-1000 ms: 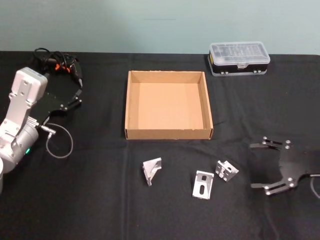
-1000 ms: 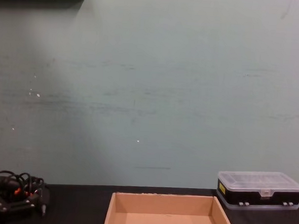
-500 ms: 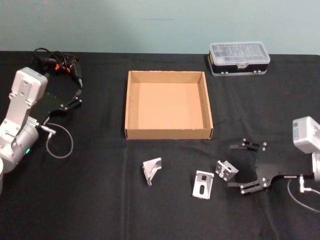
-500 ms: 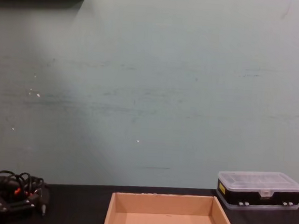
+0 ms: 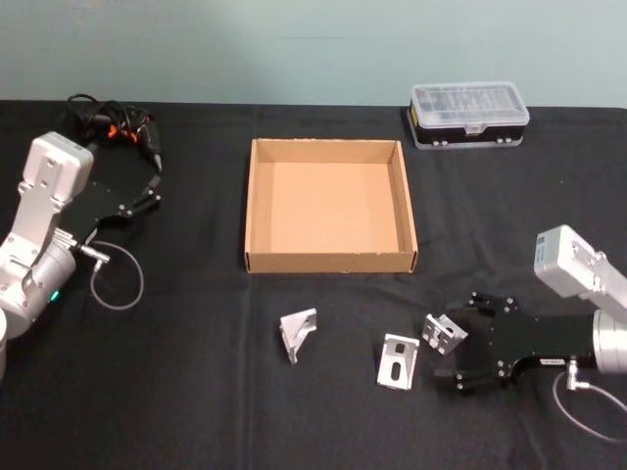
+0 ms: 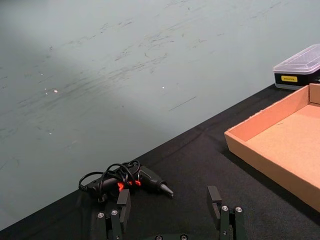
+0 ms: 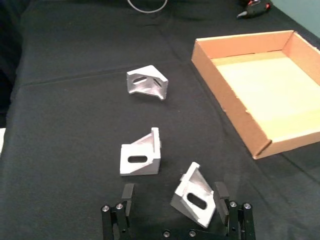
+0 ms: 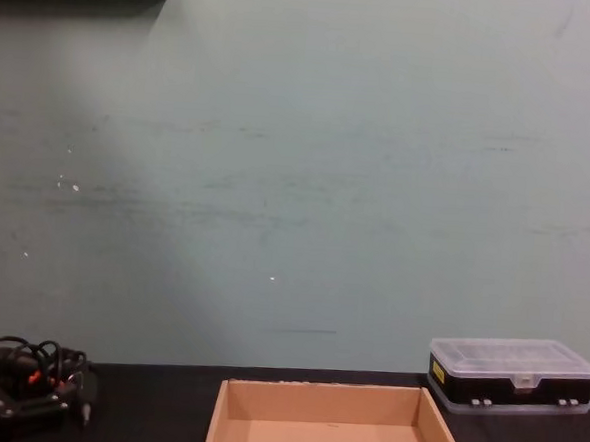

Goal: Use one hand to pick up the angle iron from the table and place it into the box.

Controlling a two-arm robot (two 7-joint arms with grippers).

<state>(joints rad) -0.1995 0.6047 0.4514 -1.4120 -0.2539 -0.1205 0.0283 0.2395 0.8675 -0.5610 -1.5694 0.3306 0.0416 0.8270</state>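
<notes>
Three silver angle irons lie on the black table (image 5: 196, 392) in front of the tan cardboard box (image 5: 250, 211): one at the left (image 5: 299, 333), one in the middle (image 5: 399, 362), one at the right (image 5: 444, 333). My right gripper (image 5: 460, 341) is open and low at the right angle iron. In the right wrist view that angle iron (image 7: 195, 196) sits between the spread fingers of the gripper (image 7: 174, 194), nearer one finger (image 7: 220, 192). The other two irons (image 7: 140, 156) (image 7: 147, 83) lie beyond. My left gripper (image 5: 152, 186) hangs open at the far left, holding nothing.
A black case with a clear lid (image 5: 468, 115) stands behind the box at the right. A black device with looped cables and orange bits (image 5: 113, 122) lies at the back left, just beyond the left gripper (image 6: 169, 200). The box (image 8: 325, 388) is empty.
My right gripper has moved left across the table and now has its open fingers around the right angle iron. The left arm has not moved.
</notes>
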